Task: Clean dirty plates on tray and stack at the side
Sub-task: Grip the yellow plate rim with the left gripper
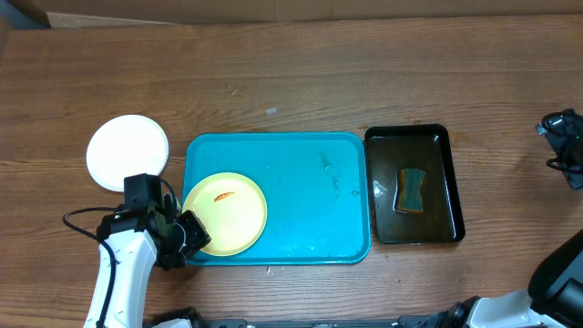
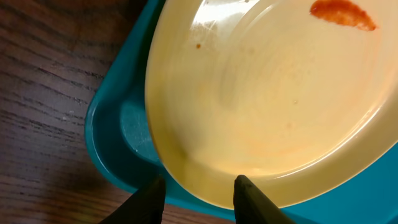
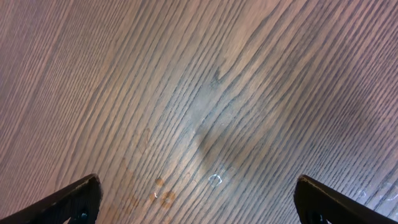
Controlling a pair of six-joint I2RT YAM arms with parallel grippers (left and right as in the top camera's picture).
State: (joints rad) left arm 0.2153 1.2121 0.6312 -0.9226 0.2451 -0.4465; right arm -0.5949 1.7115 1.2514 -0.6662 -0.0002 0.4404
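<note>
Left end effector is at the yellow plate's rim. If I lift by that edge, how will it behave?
The yellow plate looks like glossy, rigid plastic, so it is probably stiff and light. That sheen, plus the orange smear, suggests a slick surface that may slip in the left end effector. Held by one edge, it would likely tilt toward the tray.
</note>
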